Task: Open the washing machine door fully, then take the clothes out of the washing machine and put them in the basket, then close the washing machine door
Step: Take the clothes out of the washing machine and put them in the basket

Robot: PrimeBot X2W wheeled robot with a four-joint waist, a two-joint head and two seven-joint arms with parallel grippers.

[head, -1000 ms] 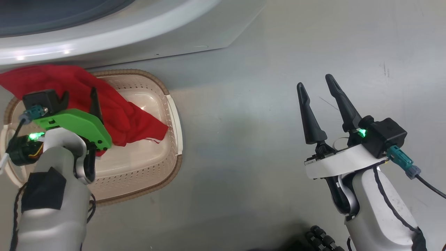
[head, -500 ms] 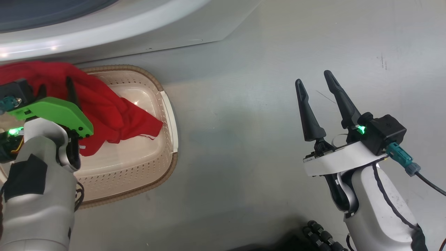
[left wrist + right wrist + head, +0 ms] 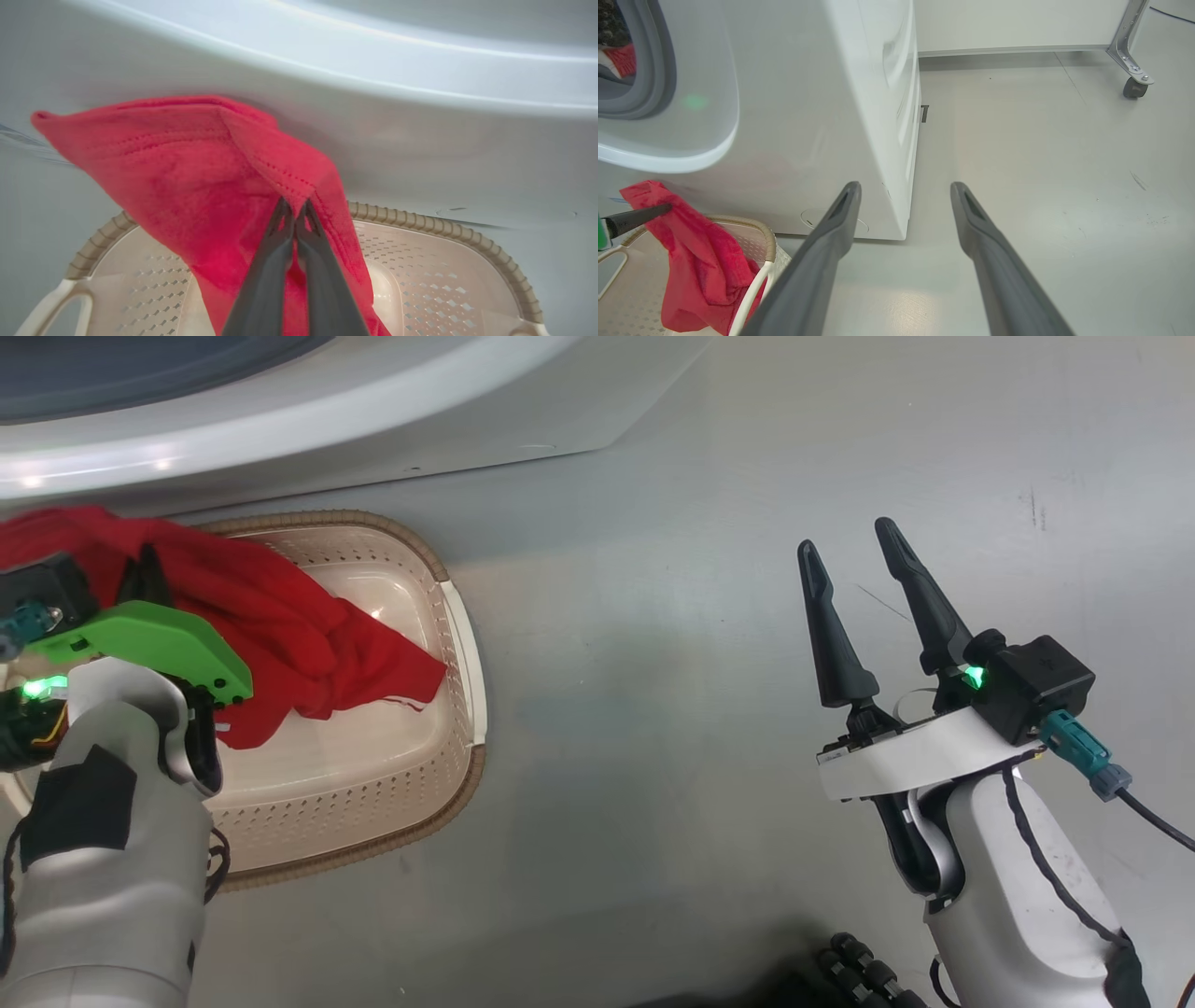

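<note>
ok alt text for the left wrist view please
The left gripper, shut, points up into a fold of red clothes that hangs over the cream basket. The white washing machine curves across behind.

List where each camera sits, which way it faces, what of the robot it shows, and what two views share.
Head view: on the head, facing down at the floor; shows the left gripper over the basket and the right gripper.
Left wrist view: on the left wrist, facing along closed fingers into the clothes before the washing machine.
Right wrist view: on the right wrist, facing along open fingers past the washing machine's corner.
Shared: both wrist views hold the clothes and basket.
</note>
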